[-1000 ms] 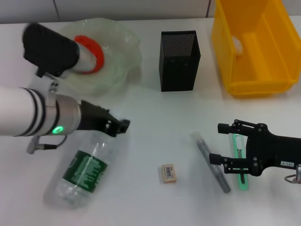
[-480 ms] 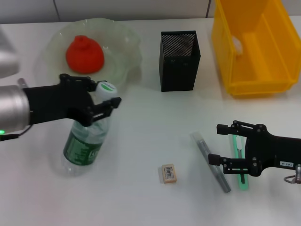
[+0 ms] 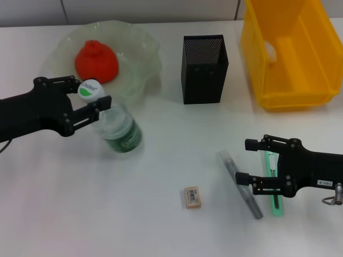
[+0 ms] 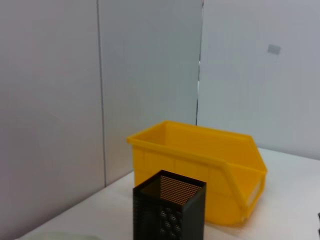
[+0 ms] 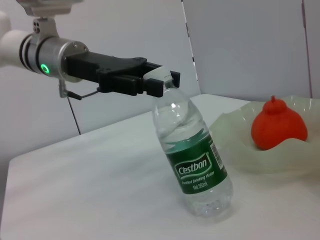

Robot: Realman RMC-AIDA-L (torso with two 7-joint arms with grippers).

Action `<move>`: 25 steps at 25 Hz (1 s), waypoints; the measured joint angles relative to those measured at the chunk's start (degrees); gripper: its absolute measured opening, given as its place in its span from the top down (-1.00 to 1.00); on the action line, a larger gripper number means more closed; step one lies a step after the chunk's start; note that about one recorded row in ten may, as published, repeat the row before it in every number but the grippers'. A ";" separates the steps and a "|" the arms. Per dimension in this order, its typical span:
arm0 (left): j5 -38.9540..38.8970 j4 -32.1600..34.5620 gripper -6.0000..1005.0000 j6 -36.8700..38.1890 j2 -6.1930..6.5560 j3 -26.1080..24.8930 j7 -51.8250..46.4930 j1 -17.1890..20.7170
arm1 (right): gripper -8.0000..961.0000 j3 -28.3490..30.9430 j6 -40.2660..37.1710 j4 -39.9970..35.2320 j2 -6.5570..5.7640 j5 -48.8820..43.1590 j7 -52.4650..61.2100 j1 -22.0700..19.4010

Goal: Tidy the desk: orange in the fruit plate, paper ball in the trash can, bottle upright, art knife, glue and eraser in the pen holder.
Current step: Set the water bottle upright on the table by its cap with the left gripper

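Note:
My left gripper (image 3: 88, 96) is shut on the neck of the clear bottle (image 3: 117, 127), just under its white-and-green cap. The bottle is tilted, close to upright, with its base on the table beside the fruit plate (image 3: 140, 53). The right wrist view shows the bottle (image 5: 192, 160) leaning in the left gripper (image 5: 156, 82). The orange (image 3: 96, 60) lies in the plate. My right gripper (image 3: 245, 160) is open above the grey glue stick (image 3: 239, 183) and the green art knife (image 3: 273, 188). The eraser (image 3: 192, 196) lies at front centre. The paper ball is partly in view inside the yellow bin.
The black mesh pen holder (image 3: 205, 68) stands at back centre, with a yellow bin (image 3: 289, 53) to its right. Both also show in the left wrist view, the pen holder (image 4: 169, 212) in front of the bin (image 4: 200, 165).
My left gripper has raised the bottle from lying flat to nearly upright and carried it back towards the plate. The right gripper has barely moved.

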 joint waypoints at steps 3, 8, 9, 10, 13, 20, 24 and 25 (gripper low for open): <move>-0.46 -3.63 0.09 0.85 0.03 -2.23 1.43 -1.48 | -0.76 0.00 -0.30 0.00 -0.01 0.00 0.60 0.04; -0.59 -5.94 0.09 1.29 0.09 -3.80 3.56 -2.76 | -0.76 0.00 -0.37 0.00 -0.01 -0.43 1.35 0.04; -0.61 -6.14 0.09 1.30 0.09 -3.97 4.02 -2.90 | -0.76 -0.01 -0.38 0.00 -0.01 -0.58 1.40 0.04; -0.65 -6.39 0.09 1.31 0.06 -4.15 4.47 -3.05 | -0.76 -0.03 -0.39 0.00 -0.01 -0.68 1.42 0.04; -0.70 -7.05 0.10 1.33 0.05 -4.61 5.65 -3.30 | -0.76 -0.08 -0.45 0.00 -0.01 -0.70 1.43 0.12; -0.90 -8.04 0.07 1.38 -0.09 -5.25 8.81 -3.50 | -0.76 -0.51 -0.50 0.00 -0.01 -0.70 1.48 0.23; -1.38 -8.92 0.04 1.38 -0.20 -5.19 9.46 -3.64 | -0.75 -0.79 -0.51 0.00 -0.01 -0.71 1.80 0.45; -1.76 -9.22 0.03 1.36 -0.20 -5.20 9.51 -3.67 | -0.75 -0.79 -0.51 0.00 -0.01 -0.72 1.94 0.49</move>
